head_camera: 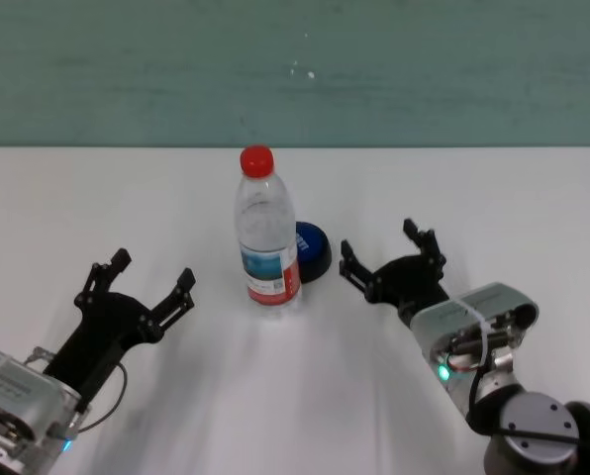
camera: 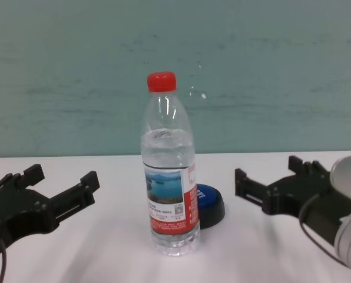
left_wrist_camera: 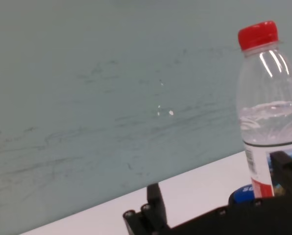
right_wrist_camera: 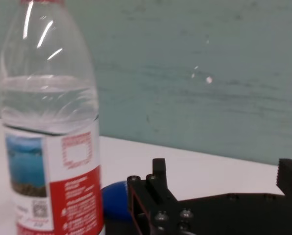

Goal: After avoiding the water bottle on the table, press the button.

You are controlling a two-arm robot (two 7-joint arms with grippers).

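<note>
The water bottle (head_camera: 265, 237), clear with a red cap and red-and-white label, stands upright at the middle of the white table (head_camera: 513, 198). The blue button (head_camera: 313, 247) on its black base sits just behind it, to its right, partly hidden. My left gripper (head_camera: 145, 282) is open and empty, left of the bottle. My right gripper (head_camera: 384, 252) is open and empty, right of the button and apart from it. The bottle (camera: 168, 171) and button (camera: 211, 203) also show in the chest view, with the left gripper (camera: 60, 186) and right gripper (camera: 272, 180) on either side.
A teal wall (head_camera: 295, 69) runs along the table's far edge. Bare tabletop lies between the left gripper and the bottle. The bottle (right_wrist_camera: 50, 122) stands close in the right wrist view, with the button (right_wrist_camera: 115, 200) low behind it.
</note>
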